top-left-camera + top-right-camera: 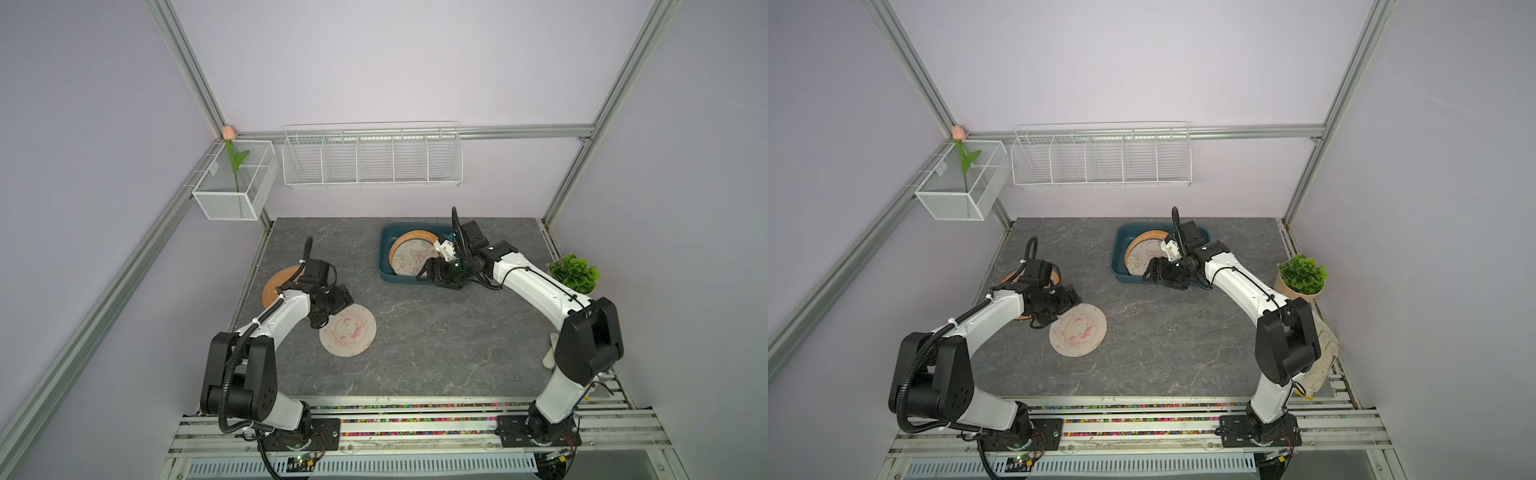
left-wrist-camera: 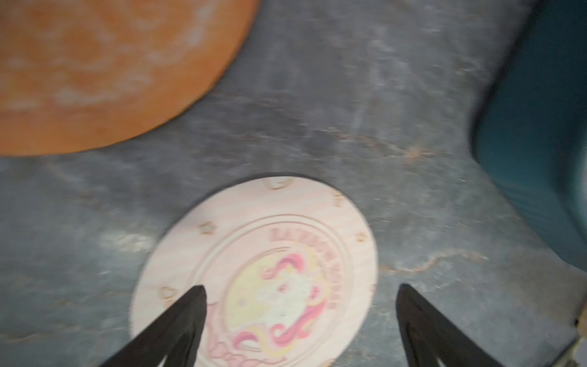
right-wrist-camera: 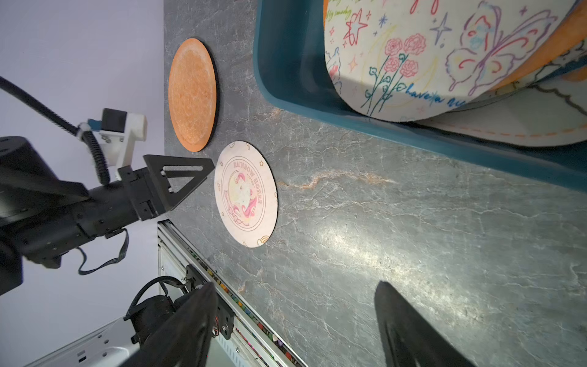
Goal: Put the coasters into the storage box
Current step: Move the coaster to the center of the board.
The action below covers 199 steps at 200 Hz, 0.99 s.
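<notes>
the grey stone-look table (image 1: pixel 415 361) carries everything. toward its back, on the right arm's side, sits the storage box (image 1: pixel 387 249), with several coasters piled slanting inside and a butterfly-and-flower coaster (image 1: pixel 412 259) uppermost. two are not yet in: the orange coaster (image 1: pixel 274 286), partly under the left arm, and the rainbow horse coaster (image 1: pixel 348 336), flat on the table near it but apart. the left gripper (image 2: pixel 301 287) has its jaws spread wide with nothing gripped, low over the horse coaster's edge. the right gripper (image 3: pixel 294 283) is also wide and empty, hanging just outside the box's front wall

the step in hand looks like picking up the horse coaster. it is thin and lies flat, so one finger probably has to get under the rim: come in slanted at the edge, close gently, and lift clear before crossing to the box

the top views hide the left jaws under the wrist, and the left wrist view shows them parted, though blurred. only the right wrist view shows that gripper side-on, tip just beside the coaster's rim (touching or not, i cannot tell), and the layers in the box
</notes>
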{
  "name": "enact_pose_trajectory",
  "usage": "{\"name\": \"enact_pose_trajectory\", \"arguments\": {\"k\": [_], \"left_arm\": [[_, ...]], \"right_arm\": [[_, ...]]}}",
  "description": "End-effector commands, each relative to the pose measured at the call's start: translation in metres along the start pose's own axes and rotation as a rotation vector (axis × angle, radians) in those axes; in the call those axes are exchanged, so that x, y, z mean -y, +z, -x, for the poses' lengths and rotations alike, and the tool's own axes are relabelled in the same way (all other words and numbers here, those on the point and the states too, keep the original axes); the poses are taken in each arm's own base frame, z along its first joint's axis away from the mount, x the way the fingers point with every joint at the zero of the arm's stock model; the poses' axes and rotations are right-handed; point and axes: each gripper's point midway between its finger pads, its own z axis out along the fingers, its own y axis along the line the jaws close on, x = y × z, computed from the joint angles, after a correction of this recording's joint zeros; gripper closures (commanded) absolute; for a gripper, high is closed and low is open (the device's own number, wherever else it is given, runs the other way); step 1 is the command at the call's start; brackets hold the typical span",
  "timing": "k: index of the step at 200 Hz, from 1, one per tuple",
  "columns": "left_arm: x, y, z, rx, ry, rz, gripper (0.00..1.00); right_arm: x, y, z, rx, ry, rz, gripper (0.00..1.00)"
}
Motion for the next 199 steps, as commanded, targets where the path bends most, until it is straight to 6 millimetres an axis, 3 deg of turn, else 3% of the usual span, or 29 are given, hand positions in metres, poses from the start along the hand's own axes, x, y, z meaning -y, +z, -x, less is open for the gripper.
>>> {"name": "enact_pose_trajectory", "arguments": {"k": [1, 43, 97, 125, 155, 199], "left_arm": [[-0.016, -0.003, 0.004, 0.022, -0.039, -0.006, 0.06], [-0.047, 0.006, 0.002, 0.027, -0.092, 0.028, 0.06], [-0.049, 0.024, -0.004, -0.003, -0.082, 0.011, 0.06], [-0.038, 0.026, -0.016, -0.045, -0.043, -0.005, 0.06], [-0.018, 0.033, -0.048, -0.128, 0.022, -0.011, 0.06], [0.030, 0.050, -0.088, -0.215, 0.156, -0.053, 0.06]], "right_arm": [[-0.007, -0.008, -0.003, 0.027, -0.008, 0.002, 0.20], [-0.013, -0.005, -0.009, 0.018, -0.020, 0.003, 0.20], [-0.016, -0.010, -0.017, 0.023, -0.028, -0.002, 0.19], [-0.013, -0.013, -0.021, 0.023, -0.029, -0.013, 0.19], [-0.009, -0.012, -0.025, 0.020, -0.022, -0.020, 0.19], [-0.004, -0.007, -0.030, 0.005, -0.012, -0.022, 0.19]]}}
